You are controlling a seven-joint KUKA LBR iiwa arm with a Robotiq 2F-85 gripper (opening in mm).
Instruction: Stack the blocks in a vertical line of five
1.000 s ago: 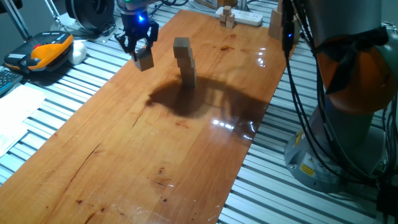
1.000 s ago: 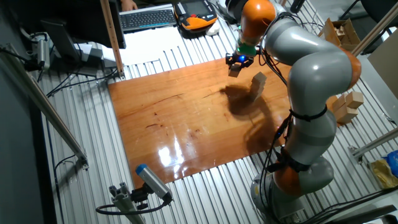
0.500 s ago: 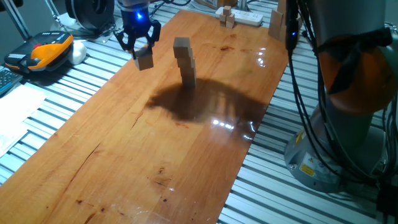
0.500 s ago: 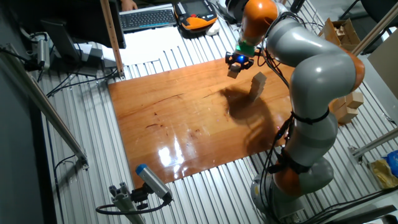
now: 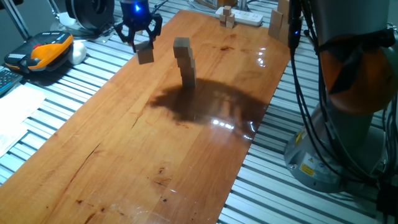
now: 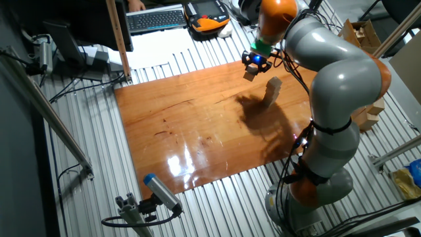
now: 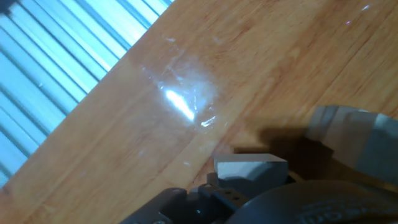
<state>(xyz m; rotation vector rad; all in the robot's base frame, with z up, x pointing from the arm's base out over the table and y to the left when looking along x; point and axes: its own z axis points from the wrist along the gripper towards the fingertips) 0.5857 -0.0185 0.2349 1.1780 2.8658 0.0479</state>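
While the gripper [image 5: 139, 32] hangs in the upper left of one fixed view, its jaws are clamped on one block [image 5: 145, 55], which sticks out below the fingertips, clear of the wooden board [image 5: 155, 143]. Blue light glows on the hand just above it.

Right of that, near upper center, there's the stack [image 5: 184, 61] of blocks standing on the board. Looks like 4 cubes, not perfectly lined up, the top one sits a bit off to the left vs the ones under it. Held block and stack are apart, not touching, w/ the held one roughly level w/ the top of the stack. Dark shadow spreads over the board below and right of the stack.

From the other fixed view, gripper [image 6: 254, 61] is at upper center-right w/ the block [image 6: 249, 74] under it, stack [image 6: 272, 90] just down-right of it, and the big grey/orange arm [image 6: 332, 99] curving down the right side.

Hand view: pale block [image 7: 251, 168] at bottom center between the fingers, the stack [image 7: 356, 140] blurry at right edge, board [image 7: 124, 143] below w/ a bright glare spot.

Other stuff: white power strip [image 5: 240, 17] w/ tiny wooden pieces [image 5: 227, 15] at top, orange/black handheld thing [image 5: 42, 50] far left.
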